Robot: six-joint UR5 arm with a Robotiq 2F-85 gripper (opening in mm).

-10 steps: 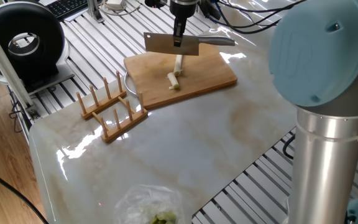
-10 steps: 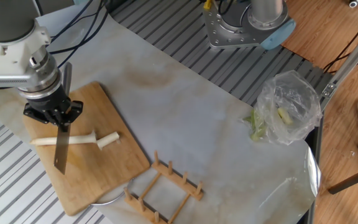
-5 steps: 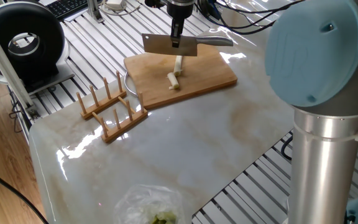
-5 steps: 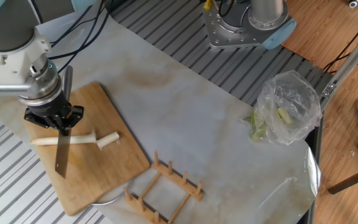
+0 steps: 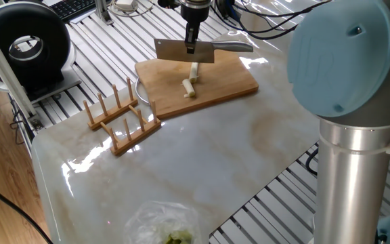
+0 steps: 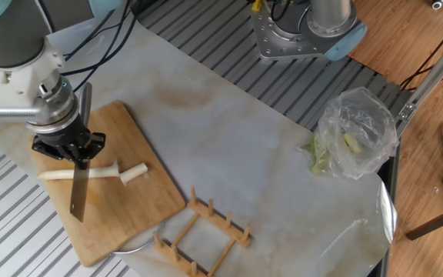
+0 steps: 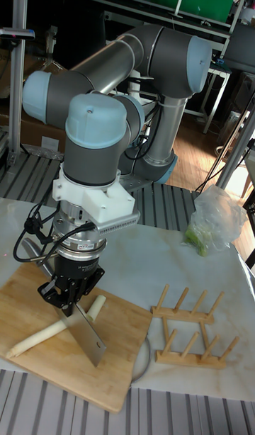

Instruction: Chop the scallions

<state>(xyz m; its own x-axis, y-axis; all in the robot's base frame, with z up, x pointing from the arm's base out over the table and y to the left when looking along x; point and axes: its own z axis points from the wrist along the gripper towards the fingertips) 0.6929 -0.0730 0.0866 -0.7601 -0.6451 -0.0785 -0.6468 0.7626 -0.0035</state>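
A pale scallion stalk (image 6: 60,174) lies on the wooden cutting board (image 6: 133,208), with a short cut piece (image 6: 134,172) just past its end. The same stalk (image 5: 194,70) and cut piece (image 5: 189,88) show under the blade in one fixed view. My gripper (image 6: 74,154) is shut on the blade of a cleaver (image 6: 78,196). The blade (image 5: 181,51) hangs edge-down above the long stalk (image 7: 35,337), crossing it. In the tall fixed view the gripper (image 7: 69,302) holds the cleaver (image 7: 88,337) between the stalk and the short piece (image 7: 95,307).
A wooden peg rack (image 5: 122,117) stands beside the board, with a metal loop handle (image 6: 133,248) showing at the board's edge. A clear plastic bag (image 6: 354,133) with green bits sits near the table's far edge. The robot's base (image 6: 308,27) is behind the table.
The cleaver and gripper have shifted slightly along the board towards the cut piece and a little downward. The scallion pieces have not moved.
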